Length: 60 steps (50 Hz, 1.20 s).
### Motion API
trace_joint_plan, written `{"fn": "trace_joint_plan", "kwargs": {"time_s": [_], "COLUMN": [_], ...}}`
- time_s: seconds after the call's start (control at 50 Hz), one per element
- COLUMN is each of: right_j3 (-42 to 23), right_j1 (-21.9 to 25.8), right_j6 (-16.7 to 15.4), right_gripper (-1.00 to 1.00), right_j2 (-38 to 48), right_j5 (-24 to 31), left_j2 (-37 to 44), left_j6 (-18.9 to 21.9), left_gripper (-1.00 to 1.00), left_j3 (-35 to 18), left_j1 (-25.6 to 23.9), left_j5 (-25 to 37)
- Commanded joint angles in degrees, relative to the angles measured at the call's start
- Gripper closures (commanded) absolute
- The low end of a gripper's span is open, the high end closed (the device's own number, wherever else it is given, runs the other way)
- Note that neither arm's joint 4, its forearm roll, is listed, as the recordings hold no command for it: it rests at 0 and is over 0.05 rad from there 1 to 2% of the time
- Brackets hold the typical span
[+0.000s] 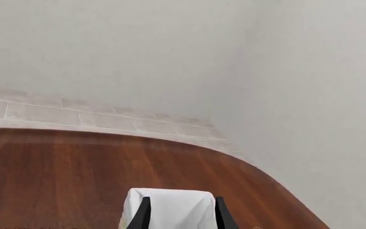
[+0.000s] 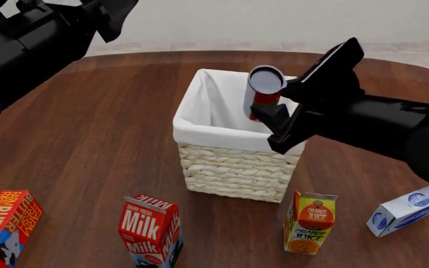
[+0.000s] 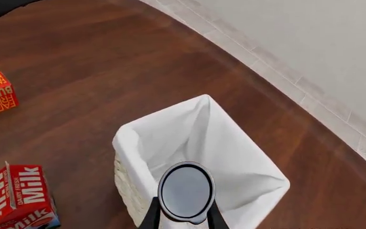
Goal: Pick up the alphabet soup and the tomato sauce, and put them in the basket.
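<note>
At the far left edge of the table (image 2: 87,128) stands a red carton reading "FARM FRESH BUTTER" (image 2: 2,223), well clear of the work. Above it the left gripper (image 1: 179,202) is raised, its fingers apart with nothing between them, only the white-lined basket (image 2: 207,131) showing beyond. I judge it is parked high to leave room. Next comes the "DAIRY FRESH Milk" carton (image 2: 149,229), near the basket's front corner. Over the basket's opening the right gripper (image 3: 183,214) pinches a can tilted so that its grey end faces up. From its red side with a pale grey-white patch I take it for the tomato sauce (image 2: 267,103), poised for release. The alphabet soup shows in no view. Farther right stand an "ORANGE JUICE" carton (image 2: 310,222) and a toppled blue-and-white carton (image 2: 408,209), its print unreadable.
</note>
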Motion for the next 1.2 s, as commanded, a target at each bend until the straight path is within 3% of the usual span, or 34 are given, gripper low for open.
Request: {"fn": "trace_joint_plan", "kwargs": {"time_s": [0.02,1.2], "right_j3": [-0.52,-2.83], "right_j1": [-0.55,-5.54], "right_j6": [1.38,3.5], "right_gripper": [1.0,1.0], "right_j2": [2.02,12.97], "right_j5": [-1.05,-5.92], "left_j2": [0.24,0.8], "left_j6": [-0.14,-0.41], "left_gripper": [-1.0,-1.0], "left_j3": [0.28,0.48], "left_j1": [0.15,1.03], "left_j5": [-0.33,-0.59]}}
